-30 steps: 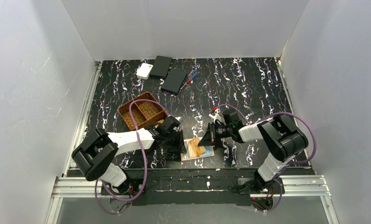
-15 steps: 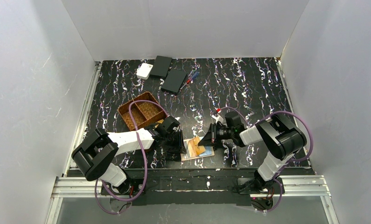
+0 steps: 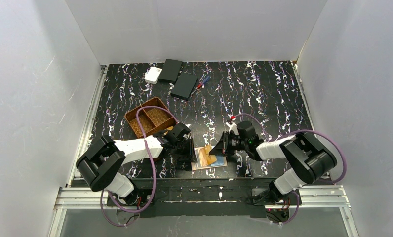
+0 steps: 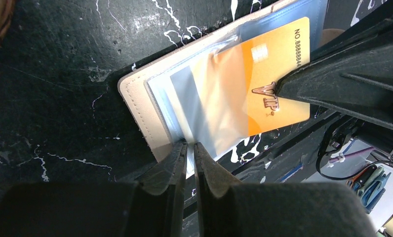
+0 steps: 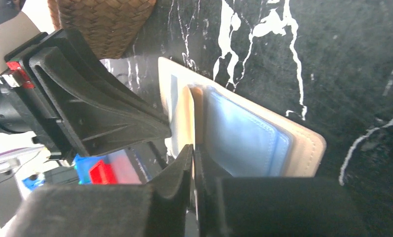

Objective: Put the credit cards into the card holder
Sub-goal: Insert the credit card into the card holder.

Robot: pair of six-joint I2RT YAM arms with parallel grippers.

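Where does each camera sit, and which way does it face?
Top external: above and behind left arm and right arm, looking down at the table; both show.
Left wrist: on its arm, facing the card holder; left gripper at bottom.
Right wrist: faces it from opposite; right gripper at bottom.
Both wrist views share the card holder.

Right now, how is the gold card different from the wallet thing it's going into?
The gold card is shiny orange-gold with "VIP" and a number on it; the card holder is plain beige with clear pockets. The gold card is smaller; the card holder is bigger. The gold card sits partly under a pocket; the card holder lies open on the table. Both are flat rectangles with rounded corners.
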